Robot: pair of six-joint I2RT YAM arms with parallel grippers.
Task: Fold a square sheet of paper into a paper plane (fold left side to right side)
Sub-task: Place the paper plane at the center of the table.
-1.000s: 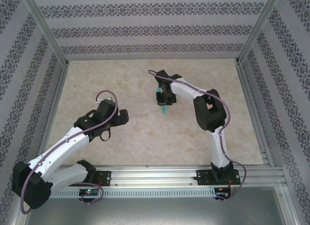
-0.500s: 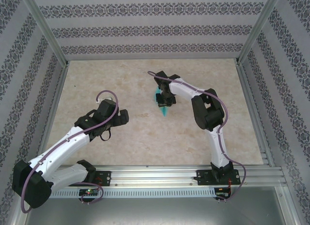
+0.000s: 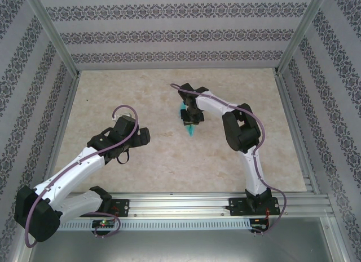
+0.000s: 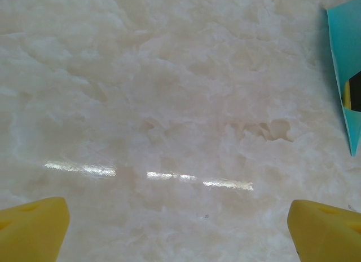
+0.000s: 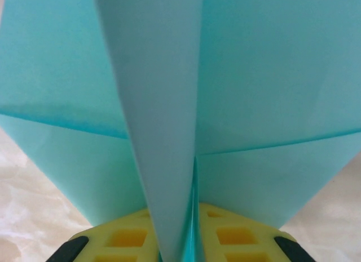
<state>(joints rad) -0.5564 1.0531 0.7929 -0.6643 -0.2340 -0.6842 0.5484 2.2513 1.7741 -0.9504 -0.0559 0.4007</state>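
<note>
1 table: flat top, pale beige with a cloudy marble pattern, glossy, streaks of reflected light on it

1 aluminium rail: runs across the near edge; my left base and my right base are bolted to it, side by side, well apart

1 paper plane: teal, over the middle of the top, nose pointing to the near edge; whether it touches the top, I cannot tell

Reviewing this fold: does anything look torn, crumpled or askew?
Nothing stands out: the paper plane looks crisp and untorn, its keel pinched in the right gripper; the left gripper hangs open over the table.
</note>
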